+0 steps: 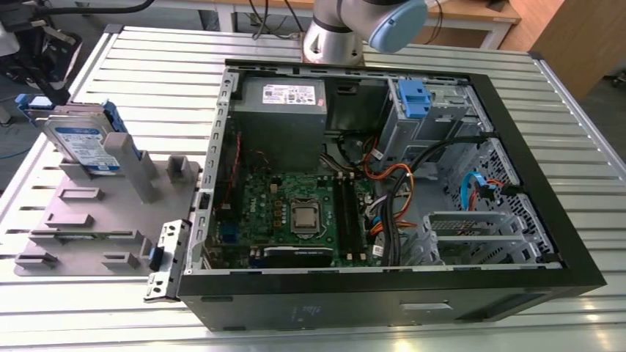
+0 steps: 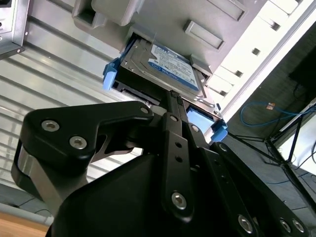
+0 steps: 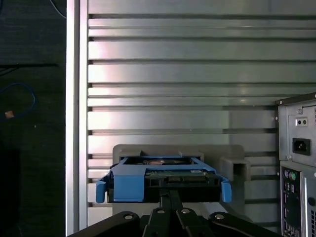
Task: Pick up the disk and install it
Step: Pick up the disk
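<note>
**Disk waiting in its holder, pickup not yet made**

A slatted metal table (image 1: 587, 132) is seen carrying an open computer case (image 1: 391, 301) and a grey holder (image 1: 88, 220). The disk (image 1: 83, 143) is stood upright in that holder, straight ahead of the pincer (image 3: 170, 193) and apart from it. The pincer is clenched on nothing. The reach toward the disk is judged to be the step in hand. For a grasp, the jaws would need to be opened and squared to the disk's narrow sides.
</note>
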